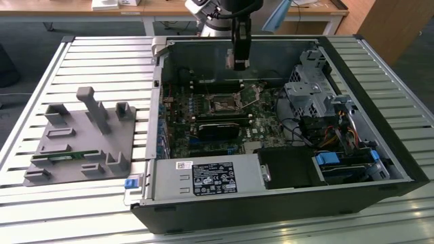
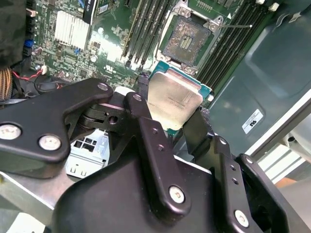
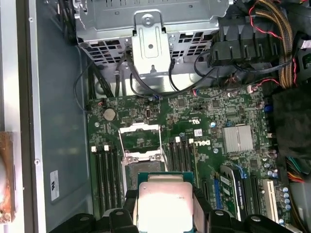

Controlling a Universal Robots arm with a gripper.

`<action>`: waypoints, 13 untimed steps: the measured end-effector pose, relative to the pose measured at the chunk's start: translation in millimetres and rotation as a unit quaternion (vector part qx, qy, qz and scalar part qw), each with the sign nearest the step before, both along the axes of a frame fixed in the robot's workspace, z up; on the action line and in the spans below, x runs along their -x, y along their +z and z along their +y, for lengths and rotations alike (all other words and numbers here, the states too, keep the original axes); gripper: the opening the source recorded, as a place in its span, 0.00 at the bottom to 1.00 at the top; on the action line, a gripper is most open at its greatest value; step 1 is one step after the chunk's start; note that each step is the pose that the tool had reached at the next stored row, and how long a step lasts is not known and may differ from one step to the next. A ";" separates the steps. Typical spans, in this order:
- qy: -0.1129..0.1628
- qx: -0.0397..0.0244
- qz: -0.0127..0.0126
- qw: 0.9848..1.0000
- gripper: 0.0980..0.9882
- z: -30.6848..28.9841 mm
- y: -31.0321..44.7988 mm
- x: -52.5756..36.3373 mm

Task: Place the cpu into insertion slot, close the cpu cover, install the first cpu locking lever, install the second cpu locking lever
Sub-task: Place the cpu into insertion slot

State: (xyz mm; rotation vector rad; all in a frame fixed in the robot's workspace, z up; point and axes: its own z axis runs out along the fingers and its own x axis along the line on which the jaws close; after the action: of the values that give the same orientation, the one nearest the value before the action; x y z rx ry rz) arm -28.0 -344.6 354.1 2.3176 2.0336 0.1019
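In the exterior view, the pincer (image 1: 237, 64) hangs over an open computer case (image 1: 271, 209) on the slatted table (image 1: 101, 56), near the insertion slot (image 1: 224, 103). In the second wrist view, its fingers (image 2: 140, 106) are clamped on the cpu (image 2: 175, 99) by opposite edges, held off the uncovered slot. In the first wrist view the cpu hovers near the slot; a tilted or misaligned descent would likely bend its contacts. A white printed label (image 3: 54, 184) marks the case wall.

One cpu (image 2: 175, 99), one insertion slot (image 2: 187, 41)
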 end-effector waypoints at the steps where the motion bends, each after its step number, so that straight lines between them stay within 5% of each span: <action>1: 0.000 0.000 0.000 1.000 0.49 0.0 -0.7 0.0; 13: -0.001 0.001 0.000 1.000 0.49 0.0 -9.9 0.0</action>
State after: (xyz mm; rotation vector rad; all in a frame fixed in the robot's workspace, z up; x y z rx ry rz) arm -28.0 -344.6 344.2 2.3191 2.0292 0.0993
